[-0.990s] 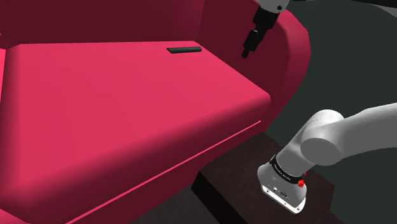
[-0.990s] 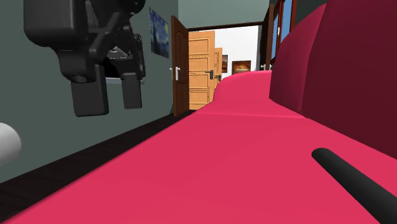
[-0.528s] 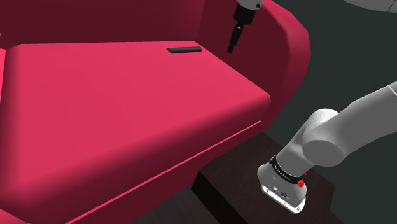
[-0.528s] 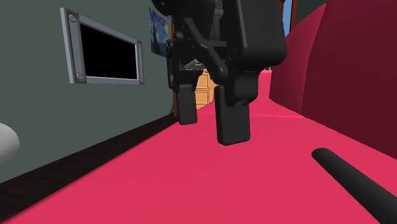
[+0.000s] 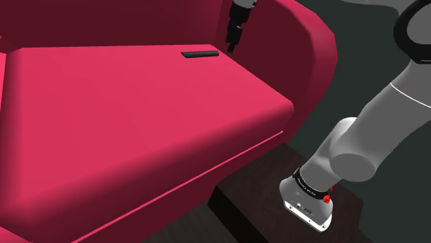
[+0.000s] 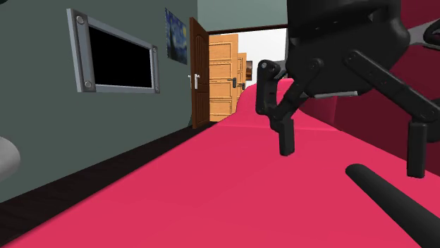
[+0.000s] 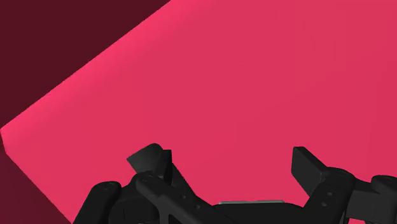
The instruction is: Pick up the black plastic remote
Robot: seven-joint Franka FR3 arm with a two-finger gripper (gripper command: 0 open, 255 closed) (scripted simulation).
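Crimson sofa seat [image 5: 138, 117] fills the work area. The black remote [image 5: 200, 53] lies flat near its back edge, just under the backrest [image 5: 103, 21]. Since half a second ago I see the gripper [image 5: 233, 41] shifted toward the shoulder view's left, off the armrest [image 5: 304, 41], hovering just beside the remote's end. Its fingers [image 6: 285, 137] are spread about as wide as before, holding nothing. Broad bare cushion runs to the front edge.

Remote [image 5: 200, 53] on sofa seat [image 5: 124, 117], gripper [image 5: 231, 47] near it
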